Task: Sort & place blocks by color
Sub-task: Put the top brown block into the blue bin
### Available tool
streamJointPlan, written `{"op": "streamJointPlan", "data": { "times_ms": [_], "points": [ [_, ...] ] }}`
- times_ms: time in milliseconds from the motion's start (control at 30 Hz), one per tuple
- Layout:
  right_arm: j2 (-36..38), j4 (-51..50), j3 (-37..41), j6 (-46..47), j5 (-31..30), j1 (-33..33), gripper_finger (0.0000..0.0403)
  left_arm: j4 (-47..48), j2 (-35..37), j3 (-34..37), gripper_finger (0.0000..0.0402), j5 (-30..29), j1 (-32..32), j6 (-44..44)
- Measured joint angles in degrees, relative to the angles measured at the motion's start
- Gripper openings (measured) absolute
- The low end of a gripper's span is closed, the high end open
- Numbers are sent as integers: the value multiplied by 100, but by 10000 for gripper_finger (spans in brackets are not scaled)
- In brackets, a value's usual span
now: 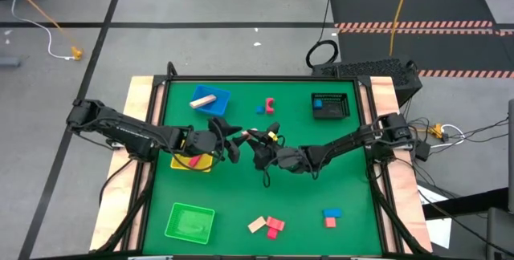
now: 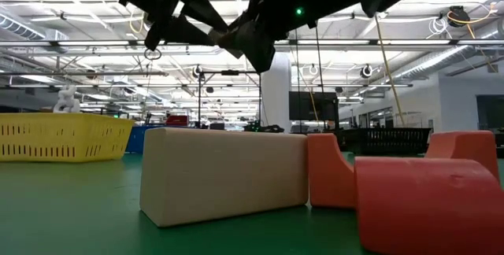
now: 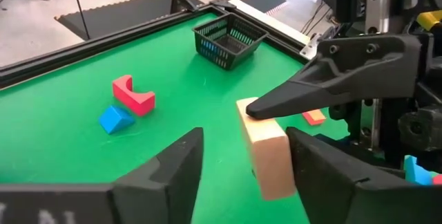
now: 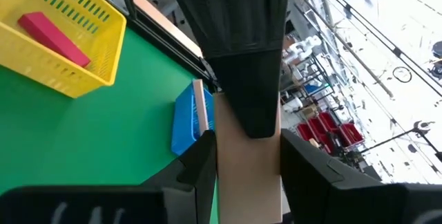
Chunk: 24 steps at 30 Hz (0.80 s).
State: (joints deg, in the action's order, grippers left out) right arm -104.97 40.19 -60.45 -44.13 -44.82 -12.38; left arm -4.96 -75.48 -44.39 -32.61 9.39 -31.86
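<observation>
1. Left tool [image 1: 234, 142] sits over the middle of the green bench [image 1: 241, 204], just right of the yellow tray [image 1: 191, 162]. Its fingers [image 3: 166, 172] are spread wide on either side of a tan block [image 3: 268, 153], not touching it
2. That tan block [image 1: 249, 134] is up in the air between the two tools, upright in the left wrist view
3. Right tool [image 1: 255, 137] is clamped on the tan block, meeting the left one nose to nose near bench center
4. Other blocks, going left to right: a pink bar [image 4: 54, 40] in the yellow tray, a tan bar [image 1: 203, 100] on the blue tray [image 1: 213, 98], a red and blue pair [image 1: 269, 105] at the back
5. Front edge has a tan and red cluster [image 1: 267, 225], then a blue and red pair [image 1: 331, 217]
6. Black mesh basket [image 1: 330, 106] is back right with something blue inside
</observation>
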Motion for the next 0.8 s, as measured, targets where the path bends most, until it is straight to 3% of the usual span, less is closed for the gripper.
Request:
{"op": "streamJointPlan", "data": {
  "times_ms": [267,533,800],
  "points": [
    [0,16,5,-34,-24,2,118,-80,-25,-8,59,115,2,142],
    [0,-62,5,111,-226,-16,143,-93,-25,-4,59,171,50,396],
    [78,-942,0,1351,-337,-17,195,24,-14,20,59,153,-79,677]
  ]
}}
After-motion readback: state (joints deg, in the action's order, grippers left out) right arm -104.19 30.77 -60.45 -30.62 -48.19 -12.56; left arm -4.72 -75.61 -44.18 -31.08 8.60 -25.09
